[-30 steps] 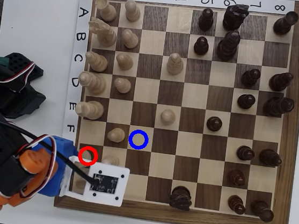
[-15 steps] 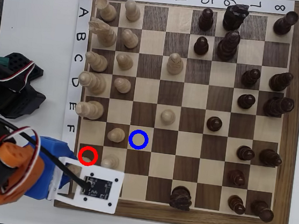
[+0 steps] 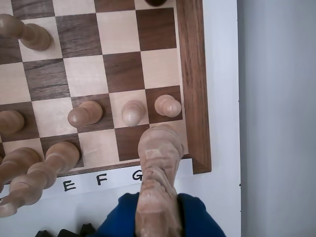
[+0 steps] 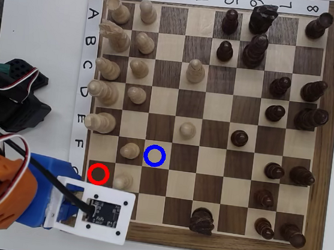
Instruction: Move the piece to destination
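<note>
Wrist view, pincer (image 3: 159,148) seemingly clamped on the knight (image 3: 159,173), above the chessboard (image 3: 195,98) corner, fingertips hidden.

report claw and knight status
Claw shut on cream knight, near board's G edge. Blue-ringed square empty. Cream pawn right beside it.

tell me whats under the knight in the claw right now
In the wrist view the knight sits over the board's corner, above the light square just right of the G label. The claw holds it clear of the board.
</note>
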